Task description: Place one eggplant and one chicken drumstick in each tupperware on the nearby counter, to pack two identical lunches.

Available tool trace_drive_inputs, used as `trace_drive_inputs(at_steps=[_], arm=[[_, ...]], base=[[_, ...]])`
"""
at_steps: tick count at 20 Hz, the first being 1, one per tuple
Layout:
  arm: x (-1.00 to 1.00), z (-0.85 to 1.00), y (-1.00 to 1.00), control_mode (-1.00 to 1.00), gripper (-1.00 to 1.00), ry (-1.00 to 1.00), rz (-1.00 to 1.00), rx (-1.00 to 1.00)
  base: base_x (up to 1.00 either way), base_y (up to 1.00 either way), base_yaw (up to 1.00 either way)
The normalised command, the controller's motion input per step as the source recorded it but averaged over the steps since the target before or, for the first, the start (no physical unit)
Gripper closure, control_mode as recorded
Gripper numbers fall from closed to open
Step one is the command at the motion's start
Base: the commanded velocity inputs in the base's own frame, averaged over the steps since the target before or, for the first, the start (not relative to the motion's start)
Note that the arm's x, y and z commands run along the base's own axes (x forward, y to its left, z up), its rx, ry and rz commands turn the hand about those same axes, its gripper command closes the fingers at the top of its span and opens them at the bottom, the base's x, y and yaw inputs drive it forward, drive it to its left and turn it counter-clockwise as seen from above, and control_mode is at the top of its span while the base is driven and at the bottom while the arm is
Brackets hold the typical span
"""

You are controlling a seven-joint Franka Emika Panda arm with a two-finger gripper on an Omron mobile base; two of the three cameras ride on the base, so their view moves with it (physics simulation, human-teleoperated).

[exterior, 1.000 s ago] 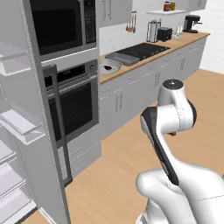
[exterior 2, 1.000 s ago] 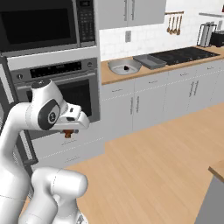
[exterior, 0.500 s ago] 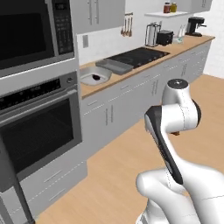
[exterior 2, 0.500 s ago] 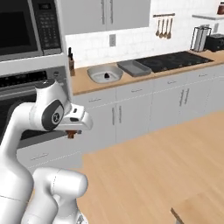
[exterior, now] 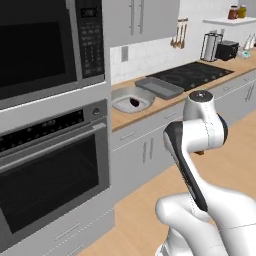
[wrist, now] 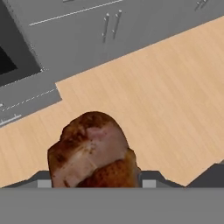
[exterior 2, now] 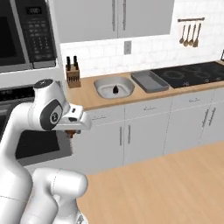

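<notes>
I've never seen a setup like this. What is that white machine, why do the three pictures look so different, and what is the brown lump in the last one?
The white machine is a robot arm on a driving base, in a computer-rendered kitchen. Two pictures come from cameras on the base, behind the arm to its left and right. The third looks along the arm's end effector down at the wooden floor. The brown lump is a chicken drumstick, which the end effector holds. On the wooden counter lie two grey containers: a light, bowl-like one with something small and dark inside, and a darker tray beside it. A black stovetop comes next.
</notes>
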Motion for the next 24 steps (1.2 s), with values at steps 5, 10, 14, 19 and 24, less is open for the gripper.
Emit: trace_drive_inputs(at_steps=[5, 10, 14, 19, 24], arm=[[0.0, 0.0, 0.0, 1.0, 1.0, 0.0, 0.0, 0.0], [0.0, 0.0, 0.0, 1.0, 1.0, 0.0, 0.0, 0.0], [0.0, 0.0, 0.0, 1.0, 1.0, 0.0, 0.0, 0.0], [0.0, 0.0, 0.0, 1.0, 1.0, 0.0, 0.0, 0.0], [0.0, 0.0, 0.0, 1.0, 1.0, 0.0, 0.0, 0.0]], base=[[1.0, -0.71, 0.08], [1.0, -0.59, 0.18], [1.0, -0.57, 0.38], [0.74, -0.34, 0.61], [0.46, -0.23, 0.68]])
